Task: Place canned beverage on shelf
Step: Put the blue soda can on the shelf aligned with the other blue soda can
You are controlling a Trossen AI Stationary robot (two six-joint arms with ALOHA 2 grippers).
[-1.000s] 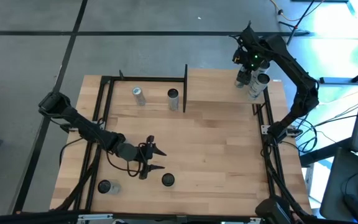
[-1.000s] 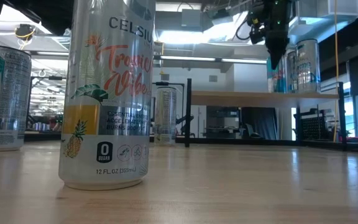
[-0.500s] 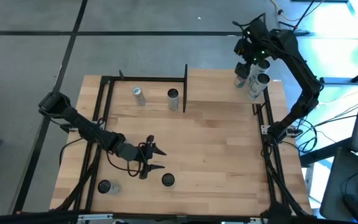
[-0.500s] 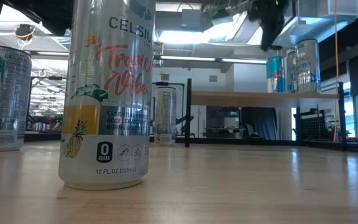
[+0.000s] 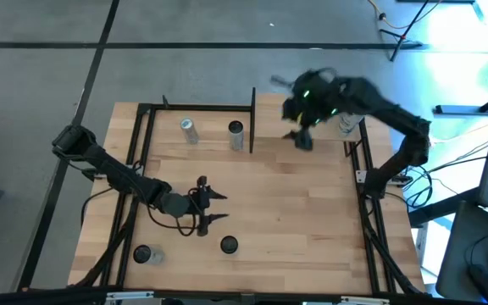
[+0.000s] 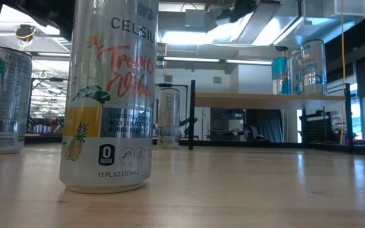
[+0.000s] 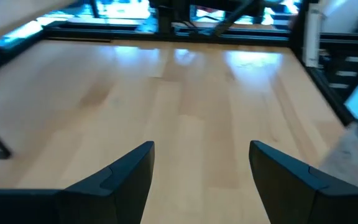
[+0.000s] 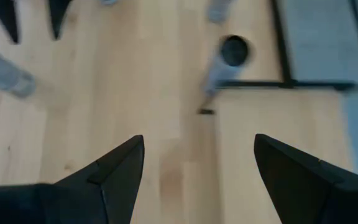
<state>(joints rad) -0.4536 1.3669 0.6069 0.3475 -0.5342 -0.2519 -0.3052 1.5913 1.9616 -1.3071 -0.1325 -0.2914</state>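
Cans stand in several places on the wooden bench (image 5: 295, 212), and we count three already up on the shelf (image 6: 268, 99), the raised light-wood board at the far right corner: in the low view a blue-banded can (image 6: 281, 75) and two silver cans (image 6: 312, 66) sit side by side on its plank. From above we see only one of them clearly, just beside the right arm. Our right hand (image 5: 297, 137) hangs blurred over the shelf's inner edge, apart from the cans, its fingers (image 8: 114, 171) spread with nothing between them. Our left hand (image 5: 213, 207) waits low over the near-left part of the bench, its fingers (image 7: 126, 171) likewise parted and empty. Just beside it stands a Celsius can (image 5: 229, 245), which fills the low view's foreground (image 6: 109, 95); another can (image 5: 142, 254) stands near the front-left corner. Two more cans (image 5: 188, 130) (image 5: 235, 134) stand at the far left, near the black frame post (image 5: 252, 119).
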